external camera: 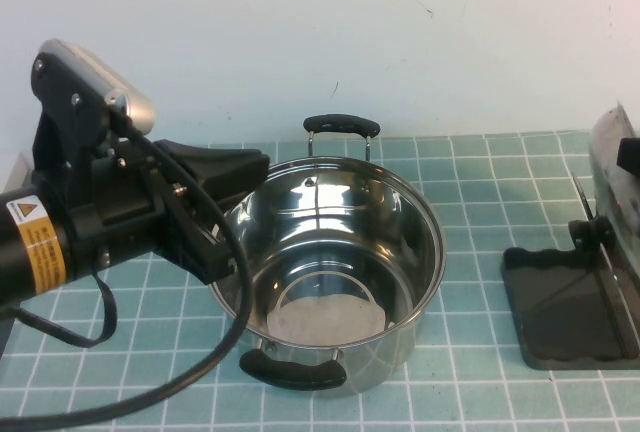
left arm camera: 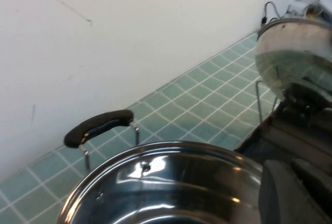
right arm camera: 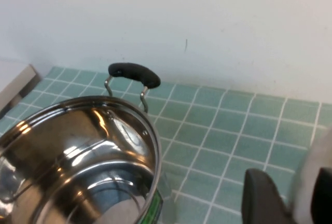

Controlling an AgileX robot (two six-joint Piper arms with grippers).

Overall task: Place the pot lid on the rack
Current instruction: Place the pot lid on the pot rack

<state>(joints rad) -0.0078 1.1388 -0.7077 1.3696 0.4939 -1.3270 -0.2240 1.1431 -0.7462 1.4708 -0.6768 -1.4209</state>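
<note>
the shiny domed steel pot lid [external camera: 612, 167] stands on edge at the right edge of the frame, over the dark grey wavy-edged rack [external camera: 570, 307] on the tiled desk [external camera: 470, 202]. the right pincer [right arm camera: 282, 203] is by it, though i cannot tell whether it is clamped on it. the left pincer [external camera: 225, 174], state unclear, hangs at the open steel pot [external camera: 330, 272]'s rim, centre-left. released off a wire divider, the lid could tip and roll away.
</note>
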